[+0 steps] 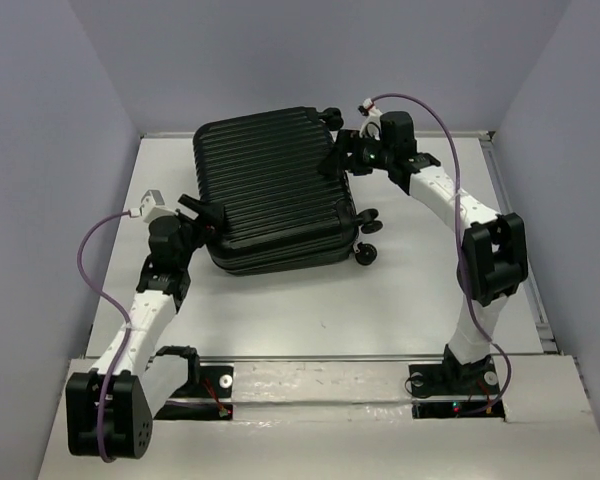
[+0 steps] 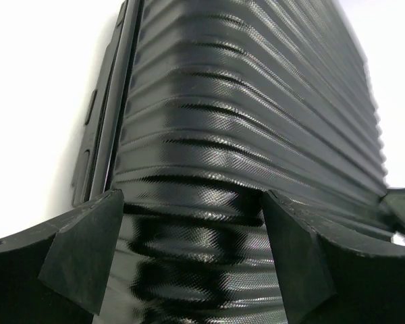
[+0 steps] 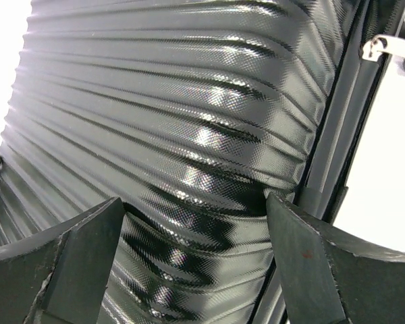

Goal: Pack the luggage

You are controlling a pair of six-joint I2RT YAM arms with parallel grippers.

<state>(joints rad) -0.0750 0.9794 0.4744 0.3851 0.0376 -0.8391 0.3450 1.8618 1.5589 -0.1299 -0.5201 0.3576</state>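
Luggage [image 1: 275, 190] laid flat on table [image 1: 380, 300], centre-left toward far wall — black ribbed shell shut, glossy, corners rounded, small wheels [image 1: 368, 253] seen on right side. Left gripper [image 1: 202, 215] held spread at near-left corner; right gripper [image 1: 338, 158] spread at middle of right edge — ribbed shell seen between fingers.
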